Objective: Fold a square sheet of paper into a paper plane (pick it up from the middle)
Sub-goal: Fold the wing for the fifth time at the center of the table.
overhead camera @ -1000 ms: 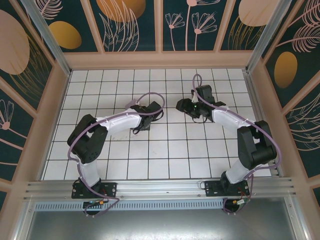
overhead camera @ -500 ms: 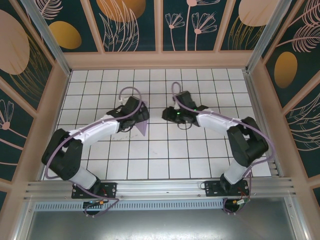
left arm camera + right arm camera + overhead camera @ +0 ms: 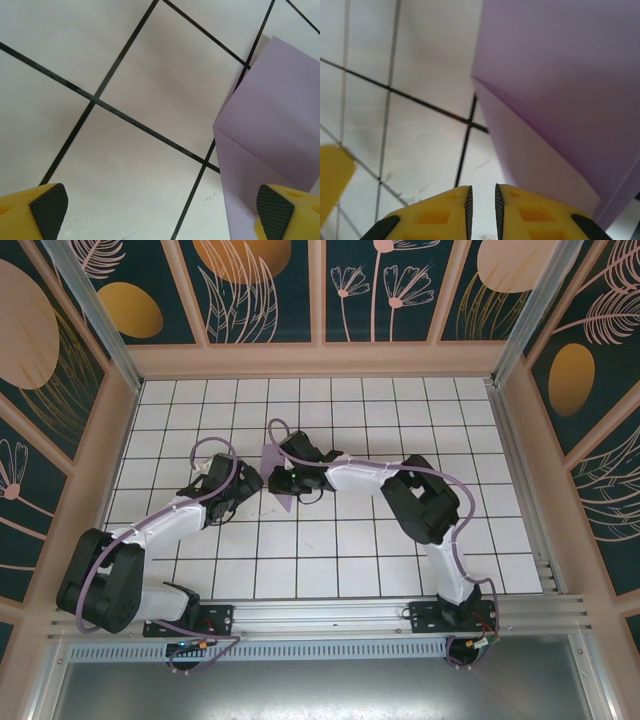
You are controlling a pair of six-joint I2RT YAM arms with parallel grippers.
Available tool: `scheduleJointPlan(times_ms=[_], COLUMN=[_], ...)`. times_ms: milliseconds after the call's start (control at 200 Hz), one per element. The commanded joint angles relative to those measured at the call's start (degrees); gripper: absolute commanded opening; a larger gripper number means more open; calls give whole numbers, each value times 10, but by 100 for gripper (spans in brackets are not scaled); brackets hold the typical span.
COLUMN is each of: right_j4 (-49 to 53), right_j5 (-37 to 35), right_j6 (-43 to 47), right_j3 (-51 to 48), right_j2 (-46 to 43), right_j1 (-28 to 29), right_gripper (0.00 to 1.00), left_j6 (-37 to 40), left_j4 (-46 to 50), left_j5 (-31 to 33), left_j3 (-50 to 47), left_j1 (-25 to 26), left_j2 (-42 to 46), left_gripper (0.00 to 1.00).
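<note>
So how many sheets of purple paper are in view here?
1. The lilac sheet lies creased on the tiled table, between the left gripper and the right gripper; the right gripper covers part of it, so anything underneath is hidden.

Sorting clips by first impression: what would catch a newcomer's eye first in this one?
The creased lilac paper stands out against the white tiled table, just left of centre. In its wrist view, the left hand gapes wide open beside the paper's edge. The right hand has its yellow fingers drawn nearly together, and the sheet looms just to their right.
</note>
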State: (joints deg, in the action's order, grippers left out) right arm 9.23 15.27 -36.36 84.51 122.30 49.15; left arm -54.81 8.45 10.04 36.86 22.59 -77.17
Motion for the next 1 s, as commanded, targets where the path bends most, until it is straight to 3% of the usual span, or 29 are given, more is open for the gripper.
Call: scheduleJointPlan(times_ms=[0,155,385,535,636,776,851,996], right_j4=[71,101,108,111,84,6,-23,-85], right_j5=[-46,-46,-18,-1,6,-23,-46,-15], right_j6=[16,85,306,364,300,144,54,-31], right_j3=[31,5,-135,-159,-159,-193,-211,-237], right_j2=[21,17,-76,-122,-159,-211,-217,-204], right_j1=[-1,-14,-57,-63,-67,-69,-70,-71], right_gripper=[23,23,23,23,26,30,31,30], left_j6=[-17,-10,15,20,22,20,12,-1], left_j4=[-33,-40,-59,-84,-102,-142,-162,-191], left_j5=[-24,-39,-77,-111,-145,-196,-215,-243], left_j3=[-8,-9,-10,-10,-10,-19,-26,-31], left_j1=[-4,-4,-4,-4,-3,-3,-3,1], left_j2=[11,9,8,4,-2,-8,-10,-18], left_gripper=[99,99,99,99,98,98,99,98])
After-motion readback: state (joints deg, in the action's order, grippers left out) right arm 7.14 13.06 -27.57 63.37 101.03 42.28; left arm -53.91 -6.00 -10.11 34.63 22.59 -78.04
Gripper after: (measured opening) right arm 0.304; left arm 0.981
